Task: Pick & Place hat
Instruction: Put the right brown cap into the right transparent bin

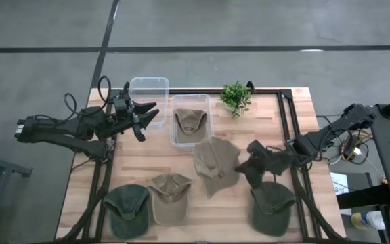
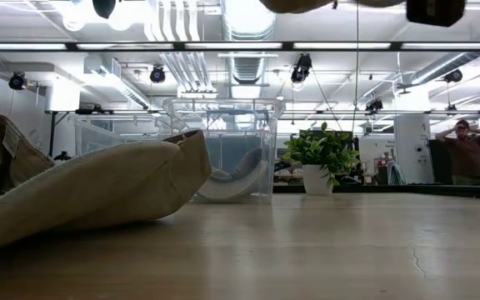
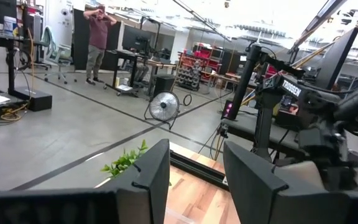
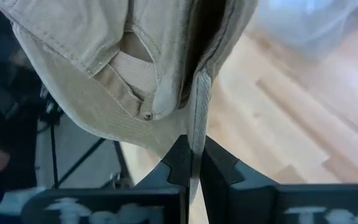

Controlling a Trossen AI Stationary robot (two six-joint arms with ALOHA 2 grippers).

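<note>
Right gripper (image 1: 244,163): bench centre, fingers (image 4: 178,163) pinching tan hat (image 1: 214,163).
Left gripper (image 1: 146,120): at 10 o'clock, fingers (image 3: 151,180) spread, empty.

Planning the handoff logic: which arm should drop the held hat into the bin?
Right. Its gripper is shut on the khaki hat, lifted beside the bin that already has one hat. The left gripper is open and empty by the other bin.
</note>
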